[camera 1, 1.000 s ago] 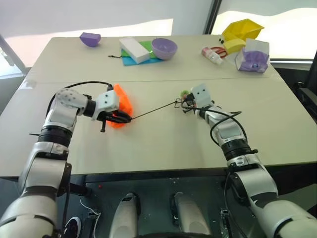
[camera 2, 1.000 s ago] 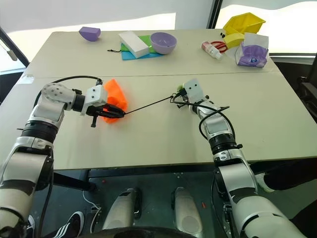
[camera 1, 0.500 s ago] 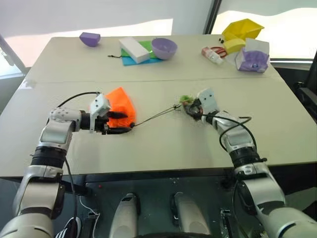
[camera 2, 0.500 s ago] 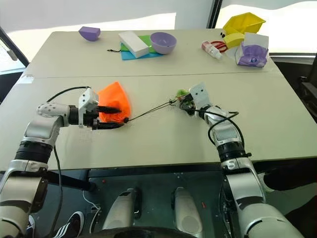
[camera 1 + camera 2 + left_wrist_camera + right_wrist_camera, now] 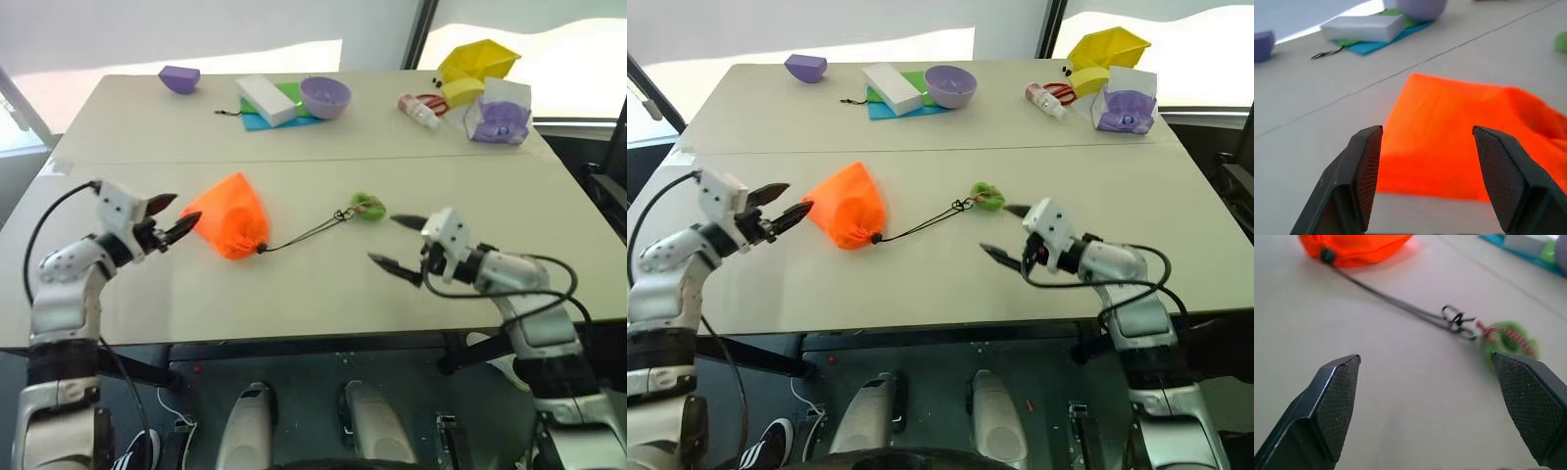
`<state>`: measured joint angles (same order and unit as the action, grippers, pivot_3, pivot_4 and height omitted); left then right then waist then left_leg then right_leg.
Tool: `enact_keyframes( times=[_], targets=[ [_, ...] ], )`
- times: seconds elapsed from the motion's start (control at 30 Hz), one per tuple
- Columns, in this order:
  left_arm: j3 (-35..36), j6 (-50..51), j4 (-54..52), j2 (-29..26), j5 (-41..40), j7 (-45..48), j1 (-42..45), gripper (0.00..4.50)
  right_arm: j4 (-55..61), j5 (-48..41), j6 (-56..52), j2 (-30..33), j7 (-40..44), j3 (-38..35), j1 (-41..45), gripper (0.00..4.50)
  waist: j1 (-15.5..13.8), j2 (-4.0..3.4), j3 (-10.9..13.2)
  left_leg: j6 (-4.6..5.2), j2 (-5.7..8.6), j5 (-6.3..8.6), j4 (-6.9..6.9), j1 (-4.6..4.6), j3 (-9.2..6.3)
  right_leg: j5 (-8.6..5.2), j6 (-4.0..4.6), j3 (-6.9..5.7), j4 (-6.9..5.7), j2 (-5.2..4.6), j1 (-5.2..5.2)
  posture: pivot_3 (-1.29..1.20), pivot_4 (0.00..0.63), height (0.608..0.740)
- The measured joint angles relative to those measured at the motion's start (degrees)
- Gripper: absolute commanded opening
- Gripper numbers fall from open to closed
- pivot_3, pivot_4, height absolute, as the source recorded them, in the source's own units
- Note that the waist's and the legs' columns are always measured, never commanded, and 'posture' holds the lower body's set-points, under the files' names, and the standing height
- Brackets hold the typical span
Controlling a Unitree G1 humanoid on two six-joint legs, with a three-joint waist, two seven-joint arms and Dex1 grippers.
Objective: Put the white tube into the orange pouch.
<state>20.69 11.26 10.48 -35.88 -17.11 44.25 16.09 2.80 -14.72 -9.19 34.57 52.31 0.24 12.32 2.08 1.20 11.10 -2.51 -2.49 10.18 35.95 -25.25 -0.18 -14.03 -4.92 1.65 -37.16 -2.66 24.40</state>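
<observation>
Pouch (image 5: 228,213) lies flat-ish on the table (image 5: 323,284), left of centre: bright orange woven fabric, soft cone shape, neck cinched shut at the end toward the right arm. Thin dark cord (image 5: 304,233) runs slack from the neck to a small knot and a fuzzy green tassel (image 5: 368,206) with red thread in it. Tube can't be made out; can't tell whether it's in the pouch.

Left gripper (image 5: 171,217) is part open, empty, just off the pouch's wide end, not touching; black fingers (image 5: 1364,166) with cross-hatched pads. Right gripper (image 5: 400,243) fully spread, empty, near the tassel but clear of it.

Far side: white block (image 5: 265,98) on blue/green sheets, smooth purple bowl (image 5: 325,95), yellow bin (image 5: 478,61).
</observation>
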Motion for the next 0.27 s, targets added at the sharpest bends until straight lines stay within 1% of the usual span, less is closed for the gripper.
enact_keyframes(
  times=[0.17,0.23,0.27],
  targets=[
    [3.29,1.57,-4.44,0.34,-2.08,-2.52,-8.38,3.12,2.11,-1.20,-0.51,0.83,0.86,-0.78,-2.92,4.46,0.09,0.00,0.00,-0.10,-0.09,0.06,0.05,0.01,0.13,0.20,0.34,-0.01,0.23,-0.13,-0.05,0.00,0.150,0.740],
    [3.65,1.07,-4.63,0.84,-2.65,-3.05,-10.19,3.12,2.07,-0.83,-0.28,1.63,0.88,-0.76,-3.50,4.46,-0.03,0.00,0.00,-0.22,-0.18,0.13,0.02,-0.01,0.16,0.31,0.52,-0.12,0.42,-0.16,-0.04,0.00,0.150,0.740],
    [3.80,0.64,-4.62,1.15,-2.77,-3.48,-10.66,3.12,1.84,-0.24,0.05,1.62,0.83,-0.69,-3.50,4.46,-0.05,0.00,0.00,-0.23,-0.27,0.14,-0.05,-0.01,0.15,0.41,0.65,-0.23,0.74,-0.14,0.04,0.00,0.150,0.740]
  ],
)
